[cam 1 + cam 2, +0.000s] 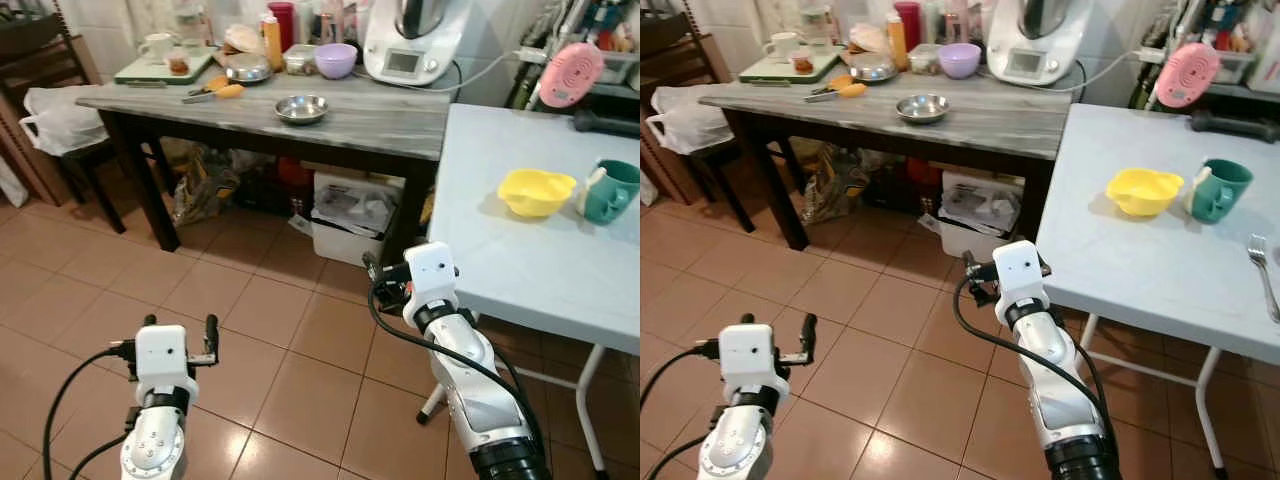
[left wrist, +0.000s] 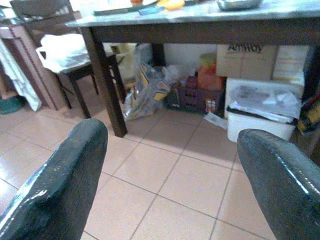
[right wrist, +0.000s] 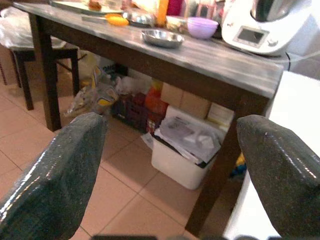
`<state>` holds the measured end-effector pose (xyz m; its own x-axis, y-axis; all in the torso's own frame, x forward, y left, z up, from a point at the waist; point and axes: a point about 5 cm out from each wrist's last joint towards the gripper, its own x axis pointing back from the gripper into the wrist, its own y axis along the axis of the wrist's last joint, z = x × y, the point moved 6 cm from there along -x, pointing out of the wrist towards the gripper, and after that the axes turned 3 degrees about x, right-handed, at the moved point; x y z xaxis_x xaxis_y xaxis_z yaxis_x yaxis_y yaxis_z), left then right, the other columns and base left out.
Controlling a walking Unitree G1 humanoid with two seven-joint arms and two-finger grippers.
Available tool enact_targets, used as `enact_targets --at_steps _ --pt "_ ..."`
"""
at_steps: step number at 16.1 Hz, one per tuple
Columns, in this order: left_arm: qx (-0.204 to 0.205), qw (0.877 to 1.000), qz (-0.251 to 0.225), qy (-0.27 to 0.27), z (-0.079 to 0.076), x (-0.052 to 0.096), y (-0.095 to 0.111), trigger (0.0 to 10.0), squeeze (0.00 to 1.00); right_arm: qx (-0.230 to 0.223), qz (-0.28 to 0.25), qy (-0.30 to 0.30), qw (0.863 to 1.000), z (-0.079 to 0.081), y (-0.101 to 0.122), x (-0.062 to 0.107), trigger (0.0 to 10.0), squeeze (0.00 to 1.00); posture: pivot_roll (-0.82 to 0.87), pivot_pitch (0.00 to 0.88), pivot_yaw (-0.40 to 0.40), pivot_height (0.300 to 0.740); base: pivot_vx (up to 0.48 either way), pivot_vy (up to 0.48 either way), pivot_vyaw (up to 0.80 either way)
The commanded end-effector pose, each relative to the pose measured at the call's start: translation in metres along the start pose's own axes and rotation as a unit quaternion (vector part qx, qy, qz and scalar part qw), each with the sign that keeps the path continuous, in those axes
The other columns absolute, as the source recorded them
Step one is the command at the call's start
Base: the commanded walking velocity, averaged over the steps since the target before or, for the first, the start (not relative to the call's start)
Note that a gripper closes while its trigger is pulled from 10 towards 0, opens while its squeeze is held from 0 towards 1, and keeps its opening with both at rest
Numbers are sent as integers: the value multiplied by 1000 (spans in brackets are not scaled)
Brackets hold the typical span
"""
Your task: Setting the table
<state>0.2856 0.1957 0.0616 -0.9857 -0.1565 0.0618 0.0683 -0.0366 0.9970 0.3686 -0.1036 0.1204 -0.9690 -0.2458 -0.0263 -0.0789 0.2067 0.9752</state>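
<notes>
Steel, in the form of a small steel bowl (image 1: 302, 108), sits near the front edge of the dark wooden table (image 1: 400, 125), apart from the crowded back edge where a purple bowl (image 1: 335, 59), a white kitchen machine (image 1: 410, 40) and a tray (image 1: 160, 68) stand. On the white table (image 1: 520, 260) to your right, a yellow bowl (image 1: 536, 191) and a teal mug (image 1: 608, 190) rest close together toward the middle, and a fork (image 1: 1262, 270) lies nearer the front right corner. Your left gripper (image 1: 178, 323) hangs at about table-top height over the tiled floor with its fingers spread and nothing between them; your right gripper (image 1: 384, 277) is raised just beside the white table's near left corner, fingers likewise apart and empty. The main hazard is that corner: a forward reach with the right arm could clip the table edge or the dark table's leg (image 1: 400, 225). The white table appears to stand on thin folding legs, though the view of them is partial, so a knock might jolt the mug and bowl. Reaching for the steel bowl, you risk sweeping the knife (image 1: 212, 92) lying at the dark table's left front edge.
</notes>
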Motion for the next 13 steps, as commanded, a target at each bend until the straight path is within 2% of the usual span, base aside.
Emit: enact_targets --at_steps 1,3,4,7,8,9,10,11,13 --pt "-9 1000 -6 4 3 -2 6 10000 0 -1 -3 -4 1000 -3 2 -3 10000 0 -90 0 31 740 0 0 0" --pt "-13 1000 -10 -21 -6 -11 11 10000 0 1 -6 -34 999 -20 1 2 10000 0 -155 0 78 740 0 0 0" --pt "-14 999 -16 -42 -15 -21 17 10000 0 7 -2 -68 998 -38 -2 11 10000 0 -193 0 105 740 0 0 0" --pt "-16 997 -20 -74 -26 -37 22 10000 0 16 3 -116 993 -61 -7 26 10000 0 -281 0 158 740 0 0 0" --pt "-16 994 -18 -104 -41 -48 23 10000 0 19 7 -144 989 -72 -10 39 10000 0 -334 0 189 740 0 0 0" --pt "-16 994 -18 -109 -43 -49 24 10000 0 20 7 -147 989 -73 -10 40 10000 0 -334 0 189 740 0 0 0" --pt "-12 991 -23 -129 -55 -56 28 10000 0 19 8 -155 988 -74 -10 44 10000 0 -376 0 206 740 0 0 0" --pt "-10 990 -25 -135 -60 -59 30 10000 0 20 7 -156 987 -74 -9 45 10000 0 -390 0 212 740 0 0 0" --pt "-7 990 -26 -136 -62 -62 30 10000 0 21 4 -155 988 -74 -5 43 10000 0 -392 0 209 740 0 0 0"
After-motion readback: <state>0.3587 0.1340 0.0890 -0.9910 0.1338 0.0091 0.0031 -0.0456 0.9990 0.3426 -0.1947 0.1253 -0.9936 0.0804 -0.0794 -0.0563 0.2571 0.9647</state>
